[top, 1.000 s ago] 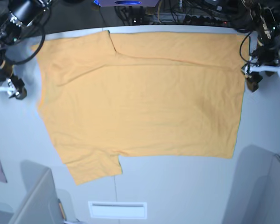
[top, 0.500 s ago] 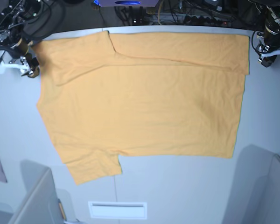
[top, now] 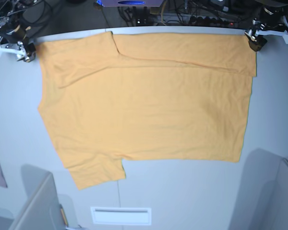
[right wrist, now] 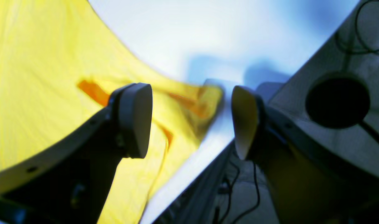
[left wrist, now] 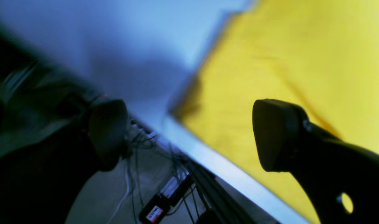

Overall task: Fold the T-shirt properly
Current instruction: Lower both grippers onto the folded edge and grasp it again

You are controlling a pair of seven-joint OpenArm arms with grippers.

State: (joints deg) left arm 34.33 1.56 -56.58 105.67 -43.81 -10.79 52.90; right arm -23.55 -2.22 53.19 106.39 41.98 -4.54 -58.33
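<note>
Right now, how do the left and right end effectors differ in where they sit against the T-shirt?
The left end effector sits at the T-shirt's far hem corner; the right end effector sits at the far sleeve corner. In the wrist views, the left's jaws straddle the table edge, while a cloth tip pokes between the right's. Both are open and hold nothing.
</note>
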